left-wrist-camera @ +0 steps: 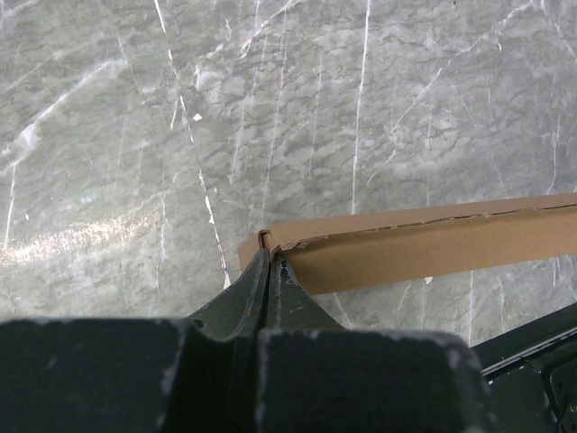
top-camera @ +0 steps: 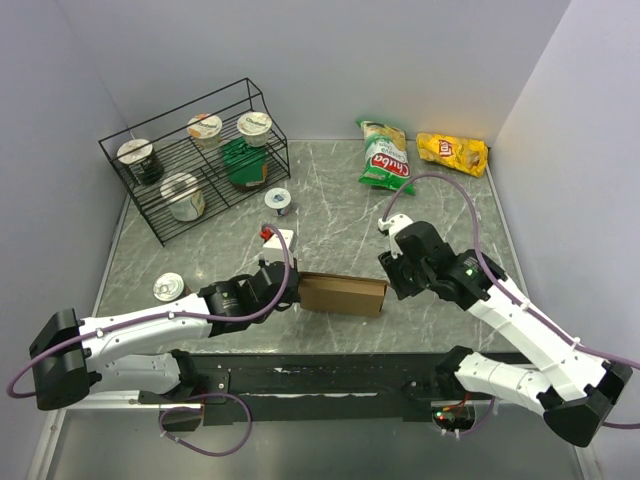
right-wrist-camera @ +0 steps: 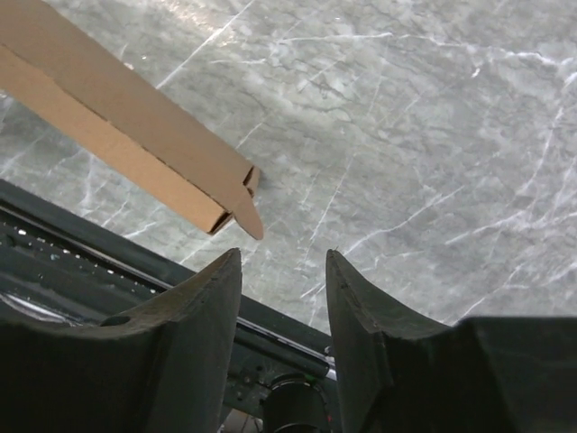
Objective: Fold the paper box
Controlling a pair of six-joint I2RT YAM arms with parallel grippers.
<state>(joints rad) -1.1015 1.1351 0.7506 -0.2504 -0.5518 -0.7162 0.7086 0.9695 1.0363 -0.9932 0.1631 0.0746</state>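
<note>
The paper box (top-camera: 343,294) is a long brown cardboard box held up near the table's front edge, between the two arms. My left gripper (top-camera: 292,290) is at its left end. In the left wrist view the gripper (left-wrist-camera: 270,253) is shut, its tips pinching the corner of the paper box (left-wrist-camera: 433,242). My right gripper (top-camera: 392,276) hovers just past the box's right end. In the right wrist view this gripper (right-wrist-camera: 282,253) is open with nothing between its fingers, and the paper box (right-wrist-camera: 117,135) reaches in from the upper left, its pointed flap ending just above the left finger.
A black wire rack (top-camera: 195,160) holding several cups stands at the back left. A green chip bag (top-camera: 385,155) and a yellow chip bag (top-camera: 452,152) lie at the back right. A lone cup (top-camera: 168,287) sits behind the left arm. A black rail (right-wrist-camera: 108,262) runs along the near edge.
</note>
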